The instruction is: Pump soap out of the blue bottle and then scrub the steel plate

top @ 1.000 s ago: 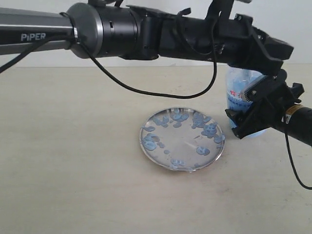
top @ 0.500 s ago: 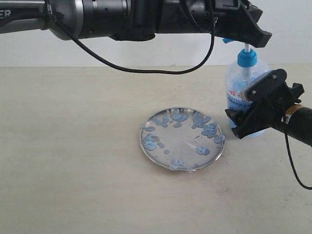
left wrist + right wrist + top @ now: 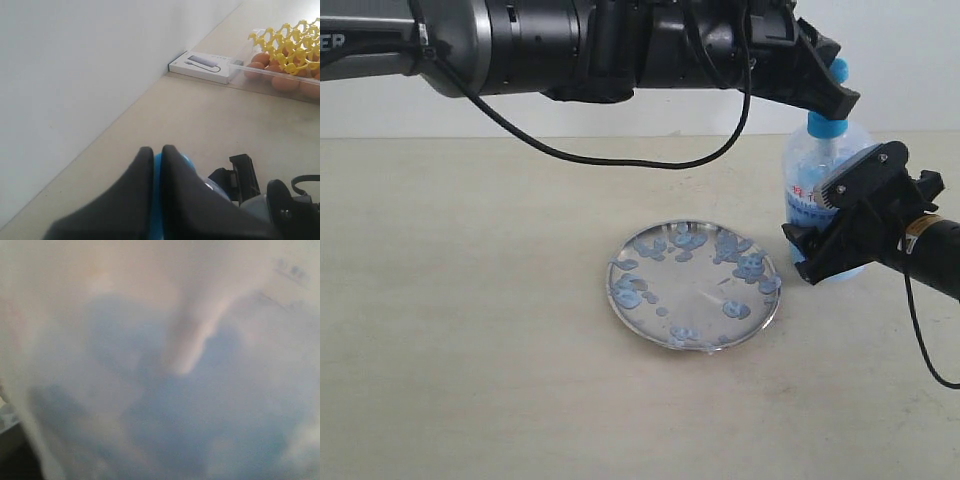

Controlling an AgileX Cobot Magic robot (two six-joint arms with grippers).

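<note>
The blue bottle [image 3: 807, 170] stands at the right of the table, just beyond the steel plate [image 3: 692, 296]. My right gripper [image 3: 835, 228] is shut round the bottle's lower body. The right wrist view is filled by a blur of the bottle and its pale blue soap [image 3: 165, 415], with a dark finger edge showing in the lower left corner. My left gripper [image 3: 835, 97] reaches across from the left, shut, its black tips resting on the blue pump head [image 3: 828, 126]. In the left wrist view the two fingers [image 3: 135, 190] lie almost together over the pump head [image 3: 188, 161]. Light-blue soap blobs [image 3: 750, 266] speckle the plate.
The left arm [image 3: 550, 45] spans the top of the exterior view, trailing a black cable [image 3: 620, 160] above the table. The left wrist view shows a white box [image 3: 205, 67] against the wall and brown eggs [image 3: 280, 80] under a yellow mesh [image 3: 292, 42].
The left gripper lifted off the pump head, letting its stem rise, and has now come back down onto it. The right gripper, bottle and plate stayed still.
</note>
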